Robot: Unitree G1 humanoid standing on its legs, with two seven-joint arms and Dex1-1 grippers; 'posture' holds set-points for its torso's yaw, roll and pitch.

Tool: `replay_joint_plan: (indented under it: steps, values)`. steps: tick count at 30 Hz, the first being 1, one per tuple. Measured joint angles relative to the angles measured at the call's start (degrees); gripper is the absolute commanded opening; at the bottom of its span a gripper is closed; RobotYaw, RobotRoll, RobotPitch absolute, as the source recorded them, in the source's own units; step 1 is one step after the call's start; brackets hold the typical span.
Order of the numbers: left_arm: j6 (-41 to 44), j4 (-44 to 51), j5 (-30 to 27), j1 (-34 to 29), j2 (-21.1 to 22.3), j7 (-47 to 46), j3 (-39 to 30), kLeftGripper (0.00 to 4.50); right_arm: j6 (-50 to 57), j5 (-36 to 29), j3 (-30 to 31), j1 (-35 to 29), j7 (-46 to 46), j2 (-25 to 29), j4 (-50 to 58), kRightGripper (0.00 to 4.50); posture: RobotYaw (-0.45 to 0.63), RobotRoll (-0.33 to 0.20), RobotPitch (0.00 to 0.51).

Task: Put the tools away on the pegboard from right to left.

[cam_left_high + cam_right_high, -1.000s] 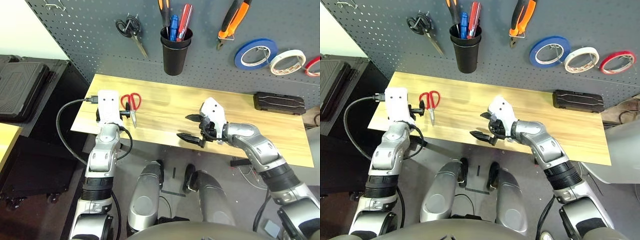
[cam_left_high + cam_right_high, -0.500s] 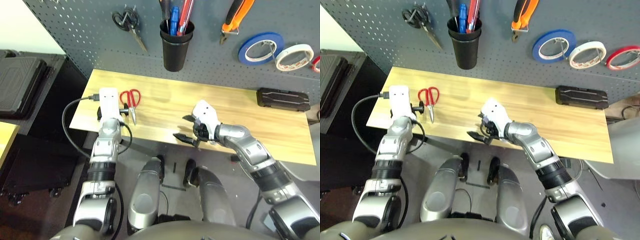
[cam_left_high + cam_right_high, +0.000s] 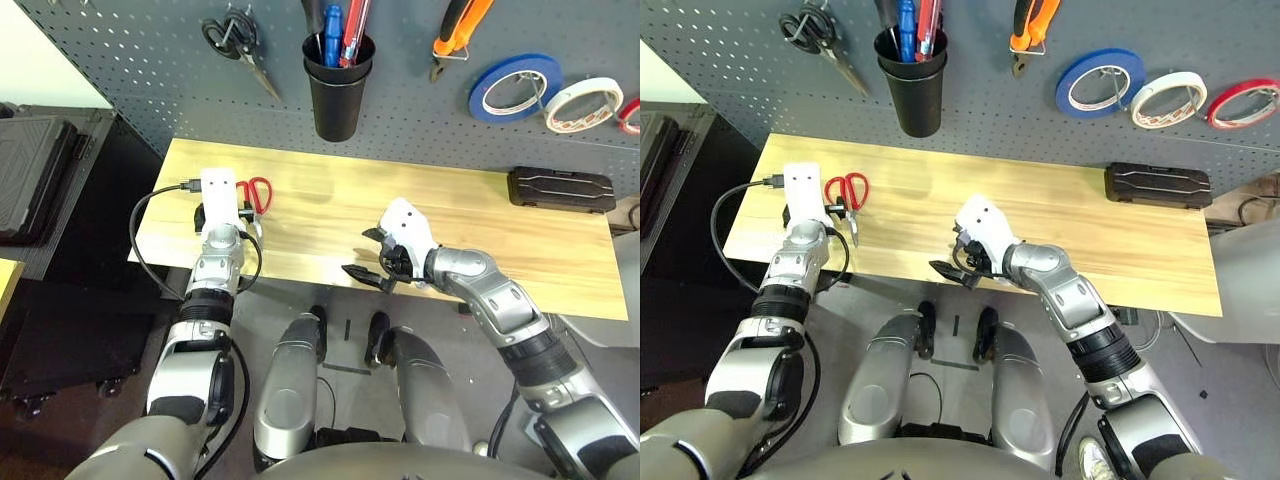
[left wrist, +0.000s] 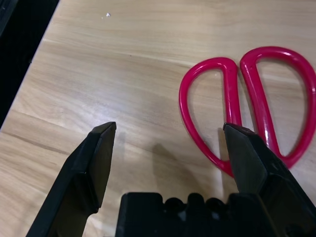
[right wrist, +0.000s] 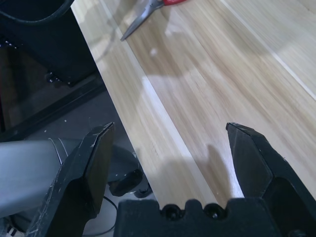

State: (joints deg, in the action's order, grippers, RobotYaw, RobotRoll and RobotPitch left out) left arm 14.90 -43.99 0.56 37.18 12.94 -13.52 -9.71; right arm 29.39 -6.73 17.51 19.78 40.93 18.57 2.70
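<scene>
Left gripper [image 4: 168, 136] has pushed forward over the tabletop [image 3: 300, 215] since a second ago and now sits right at the red-handled scissors [image 4: 247, 98], white wrist housing covering part of them in the head views. Fingers spread wide; the left wrist view shows one fingertip [image 4: 247, 153] over the near handle loop, the other on bare wood, nothing pinched. Scissors lie flat near the tabletop's left end, handles toward the pegboard [image 3: 150, 60], blade tip [image 3: 853, 238] pointing at the front edge.

Right gripper [image 3: 365, 255] hardly moved, hangs over the front edge of the tabletop around the middle, fingers spread wide, holding nothing.

Pegboard already carries the orange-and-black-handled pliers [image 3: 455, 30], hung right of the black cup [image 3: 335, 85], and the cream-white tape roll [image 3: 583, 103], between a blue tape roll [image 3: 512, 88] and a red tape roll [image 3: 1240, 103]. Black-handled scissors [image 3: 235, 45] hang left of the cup. Cup holds several handled tools; cannot tell which is the screwdriver. Black case [image 3: 560, 188] lies at the tabletop's right rear.
</scene>
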Motion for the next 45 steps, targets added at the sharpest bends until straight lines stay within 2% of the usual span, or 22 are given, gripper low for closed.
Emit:
replay_joint_plan:
  steps: [7,9,11,19,20,34,45]
  values:
    - [-3.22,-8.63,-0.02,3.88,1.10,-2.26,-0.54,4.44,1.33,-0.02,-0.12,-0.03,-0.78,0.03,1.92,4.50,0.13,0.000,0.390]
    - [-3.51,-10.28,-0.05,4.89,1.14,-3.14,-0.83,4.06,1.58,-0.03,-0.12,-0.04,-0.93,0.02,2.13,4.50,0.12,0.000,0.387]
    - [-3.93,-11.63,-0.06,5.39,1.42,-3.43,-0.92,3.51,2.04,-0.04,-0.13,-0.10,-1.04,0.04,2.68,4.50,0.12,0.000,0.386]
    - [-3.27,-12.83,-1.13,5.93,0.82,-2.75,-1.26,0.26,2.39,-0.16,-0.30,-0.11,-0.90,0.78,3.56,4.50,0.13,0.000,0.380]
    - [-3.16,-12.00,-1.41,5.64,0.58,-2.71,-1.43,0.02,2.24,-0.26,-0.32,-0.10,-0.62,1.11,3.55,4.50,0.14,0.000,0.379]
    - [2.72,7.27,-4.67,-3.45,-4.76,-2.03,-3.56,0.02,-5.37,-1.54,-0.43,2.32,4.41,1.89,-1.31,4.50,0.21,0.000,0.338]
    - [2.54,26.77,-9.96,-7.22,-7.65,-3.34,-9.60,0.02,-20.11,-4.01,-3.52,4.69,8.22,-1.51,-10.00,4.50,0.33,0.000,0.257]
